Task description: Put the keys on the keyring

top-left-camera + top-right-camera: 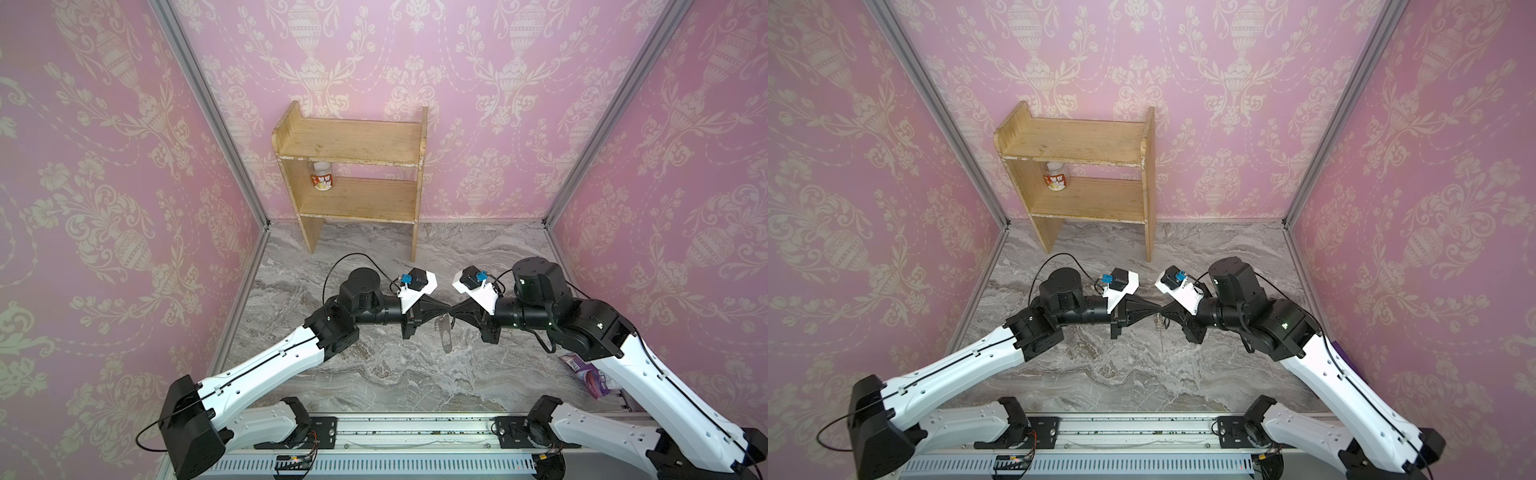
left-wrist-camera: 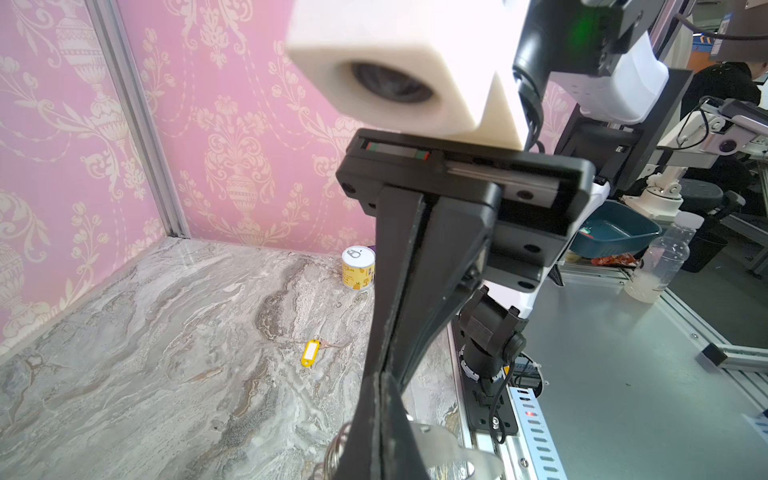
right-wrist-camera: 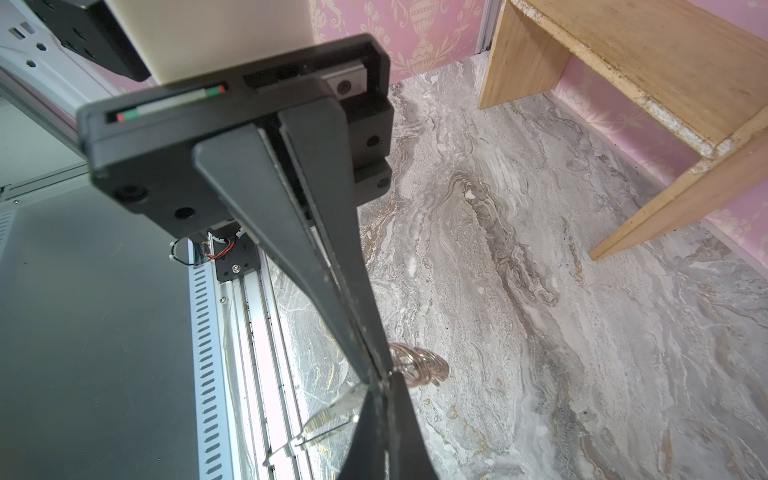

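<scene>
While your left gripper (image 1: 445,309) and right gripper (image 1: 458,309) meet tip to tip, each pinched shut on the keyring (image 1: 444,334), apparently so it hangs steady for threading above the middle of the table (image 1: 374,374), the yellow key (image 2: 311,352) lies apart on it to the right.

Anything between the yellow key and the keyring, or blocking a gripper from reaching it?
Nothing visible. The yellow key lies alone on the bare table in the left wrist view; the can stands apart from it. But the left gripper and right gripper are both shut on the keyring, so neither is free.
</scene>
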You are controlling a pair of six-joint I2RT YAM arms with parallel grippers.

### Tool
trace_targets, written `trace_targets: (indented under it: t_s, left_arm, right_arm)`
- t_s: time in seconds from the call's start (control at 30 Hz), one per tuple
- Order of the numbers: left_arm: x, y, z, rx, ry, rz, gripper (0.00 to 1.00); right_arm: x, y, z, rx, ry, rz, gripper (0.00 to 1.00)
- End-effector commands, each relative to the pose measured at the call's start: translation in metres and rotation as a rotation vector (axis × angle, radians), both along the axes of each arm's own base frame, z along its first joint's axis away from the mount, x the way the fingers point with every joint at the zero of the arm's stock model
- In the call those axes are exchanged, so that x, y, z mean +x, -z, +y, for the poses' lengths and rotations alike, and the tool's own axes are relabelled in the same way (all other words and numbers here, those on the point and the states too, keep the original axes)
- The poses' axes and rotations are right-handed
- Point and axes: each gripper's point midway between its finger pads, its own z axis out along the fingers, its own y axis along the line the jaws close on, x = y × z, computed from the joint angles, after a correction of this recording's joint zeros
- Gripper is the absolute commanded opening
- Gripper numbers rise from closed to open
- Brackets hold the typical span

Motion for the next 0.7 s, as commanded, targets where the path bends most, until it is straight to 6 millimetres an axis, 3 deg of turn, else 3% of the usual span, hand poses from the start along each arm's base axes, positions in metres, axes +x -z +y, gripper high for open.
trace_targets:
  t_s: [0.0,0.07,0.17,0.67]
  left_arm:
    - [-0.003,-0.012,-0.003,-0.024,0.005,-0.023,0.00]
    - [-0.002,-0.014,-0.002,-0.029,-0.001,-0.028,0.00]
    - [-0.002,-0.016,0.000,-0.036,-0.011,-0.036,0.00]
    - [-0.001,-0.030,0.002,-0.077,-0.028,-0.055,0.00]
  right_arm:
    - [0.000,-0.021,0.006,0.050,-0.024,-0.058,0.00]
    - [0.000,-0.023,0.005,0.056,-0.018,-0.061,0.04]
    - [0.000,-0.021,-0.001,0.047,0.006,-0.071,0.26]
    - [-0.004,-0.016,-0.011,0.065,0.036,-0.049,0.27]
